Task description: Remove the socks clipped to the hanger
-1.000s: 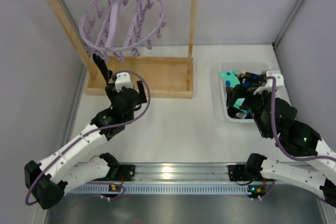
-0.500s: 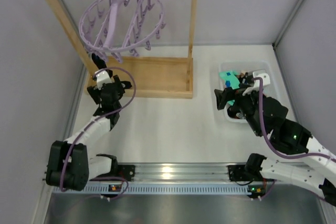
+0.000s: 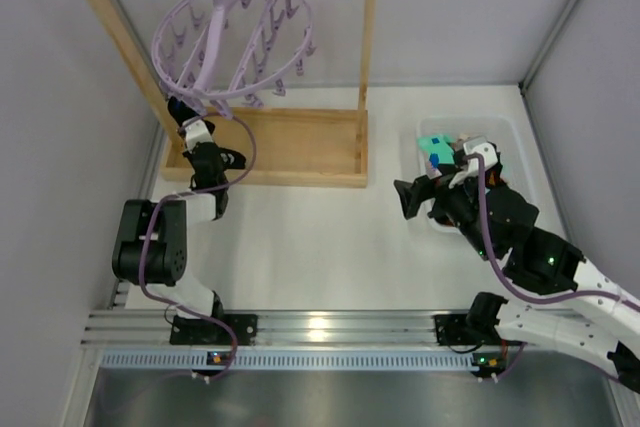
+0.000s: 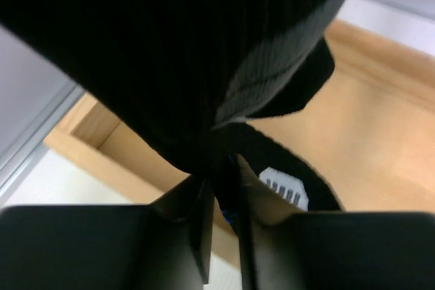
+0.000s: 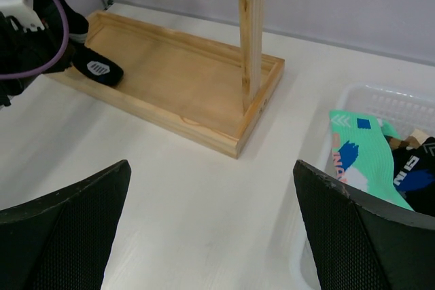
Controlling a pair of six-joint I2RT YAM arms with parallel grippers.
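My left tool (image 4: 221, 215) is clamped on the black sock (image 4: 170, 45), at 7 o'clock on the hanger (image 3: 230, 37). The sock is judged soft and light: grip bunched fabric. My right tool (image 5: 211, 168) stands apart.

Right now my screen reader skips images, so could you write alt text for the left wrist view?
A black sock fills the upper frame, its fabric pinched between the closed fingers of the left pincer. Behind it lies the wooden rack base.

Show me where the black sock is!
The black fabric sock hangs at the top view's left, below the lavender plastic ring hanger, pinched by the left gripper over the wooden base.
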